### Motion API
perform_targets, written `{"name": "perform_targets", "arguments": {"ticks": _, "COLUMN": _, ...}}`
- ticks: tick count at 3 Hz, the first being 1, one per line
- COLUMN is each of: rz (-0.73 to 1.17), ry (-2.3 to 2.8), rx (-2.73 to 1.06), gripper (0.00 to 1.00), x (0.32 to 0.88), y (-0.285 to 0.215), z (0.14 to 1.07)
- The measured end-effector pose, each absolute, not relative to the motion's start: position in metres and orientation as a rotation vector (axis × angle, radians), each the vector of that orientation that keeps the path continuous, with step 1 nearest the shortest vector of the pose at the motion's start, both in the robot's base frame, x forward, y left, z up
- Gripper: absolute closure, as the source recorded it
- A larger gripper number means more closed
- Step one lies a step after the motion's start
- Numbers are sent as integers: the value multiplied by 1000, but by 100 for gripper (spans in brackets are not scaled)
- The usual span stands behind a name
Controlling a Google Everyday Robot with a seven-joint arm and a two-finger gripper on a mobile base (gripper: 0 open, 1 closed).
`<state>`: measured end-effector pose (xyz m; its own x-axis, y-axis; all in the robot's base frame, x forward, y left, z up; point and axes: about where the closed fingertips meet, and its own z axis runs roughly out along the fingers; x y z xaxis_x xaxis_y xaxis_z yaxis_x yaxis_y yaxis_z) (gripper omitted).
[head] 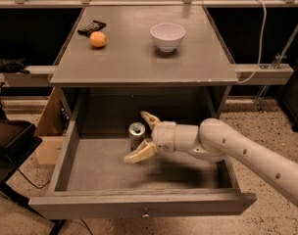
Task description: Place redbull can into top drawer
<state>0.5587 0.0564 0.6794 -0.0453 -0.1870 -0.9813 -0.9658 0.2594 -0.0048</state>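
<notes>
The redbull can point(136, 133) stands upright on the floor of the open top drawer point(139, 210), near its back middle. My gripper point(141, 137) reaches in from the right and is open. One finger point(150, 119) is behind the can and the other finger point(140, 153) is in front of it. The fingers are spread wide around the can with gaps on both sides. The drawer is pulled far out, with its small knob point(146, 213) on the front panel.
On the tabletop point(139, 58) sit a white bowl point(167, 35), an orange fruit point(97, 39) and a dark flat object point(91, 27). A cardboard box point(48, 126) stands left of the cabinet. A black chair point(9, 146) is at the far left.
</notes>
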Motion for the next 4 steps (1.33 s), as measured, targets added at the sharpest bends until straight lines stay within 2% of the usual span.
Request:
{"name": "perform_targets", "arguments": {"ticks": 2, "rz": 893, "ry": 1427, "rx": -1262, "gripper": 0, "x": 530, "y": 71, "z": 730}}
{"name": "perform_targets", "arguments": {"ticks": 4, "rz": 827, "ry": 1364, "rx": -1489, "gripper": 0, "x": 464, "y": 46, "z": 812}}
